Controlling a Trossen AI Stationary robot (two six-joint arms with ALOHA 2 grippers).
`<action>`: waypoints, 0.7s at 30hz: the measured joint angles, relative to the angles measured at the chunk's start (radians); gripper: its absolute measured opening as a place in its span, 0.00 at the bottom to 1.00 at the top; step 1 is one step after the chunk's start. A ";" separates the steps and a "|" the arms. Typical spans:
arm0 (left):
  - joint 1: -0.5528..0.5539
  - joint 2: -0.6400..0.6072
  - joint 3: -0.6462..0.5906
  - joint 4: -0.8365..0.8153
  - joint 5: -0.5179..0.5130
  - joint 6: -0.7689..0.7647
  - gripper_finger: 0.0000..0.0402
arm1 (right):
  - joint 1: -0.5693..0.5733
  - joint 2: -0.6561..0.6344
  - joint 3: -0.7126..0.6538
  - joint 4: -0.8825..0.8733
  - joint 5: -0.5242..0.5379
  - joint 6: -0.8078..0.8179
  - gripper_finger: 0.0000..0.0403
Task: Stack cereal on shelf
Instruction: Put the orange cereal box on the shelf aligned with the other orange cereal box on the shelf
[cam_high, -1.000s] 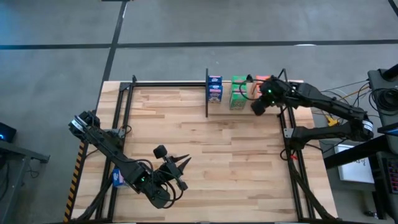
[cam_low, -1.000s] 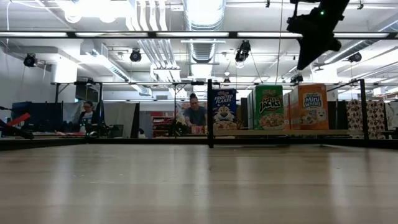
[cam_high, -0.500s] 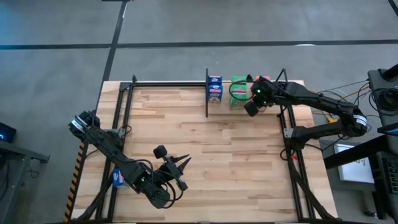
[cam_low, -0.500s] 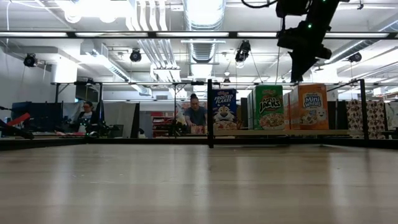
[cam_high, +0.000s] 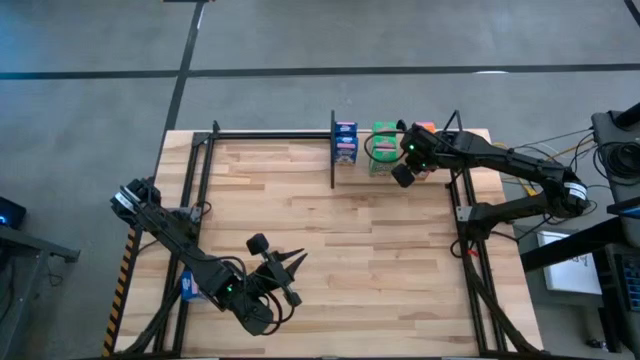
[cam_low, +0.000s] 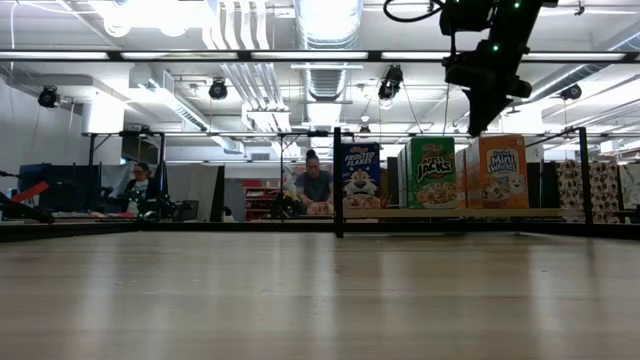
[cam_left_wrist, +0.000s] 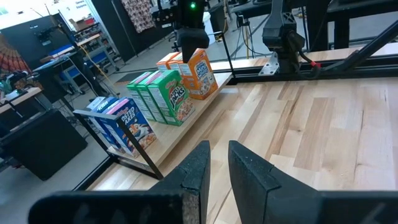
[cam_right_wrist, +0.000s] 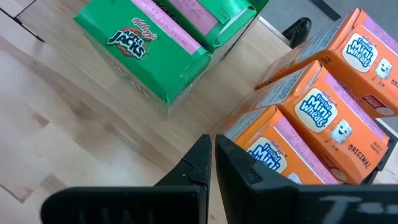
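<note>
On the shelf (cam_low: 300, 212), cereal (cam_low: 431, 172) upright.

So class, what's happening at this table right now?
The cereal boxes stand in a row on the shelf at the table's far edge: blue, green and orange. The right gripper, fingers shut and empty, hovers above the gap between the green and orange boxes. The left gripper waits near the table's front, also shut.
</note>
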 joint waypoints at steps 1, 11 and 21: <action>0.000 0.000 0.000 0.000 0.000 0.000 0.10 | 0.000 0.000 0.000 -0.002 0.000 0.000 0.03; 0.000 0.000 0.000 0.000 0.000 0.000 0.10 | 0.000 0.000 -0.002 -0.022 0.001 0.001 0.03; 0.000 0.000 0.000 0.000 0.026 0.000 0.10 | 0.000 0.000 -0.002 -0.050 0.001 0.003 0.03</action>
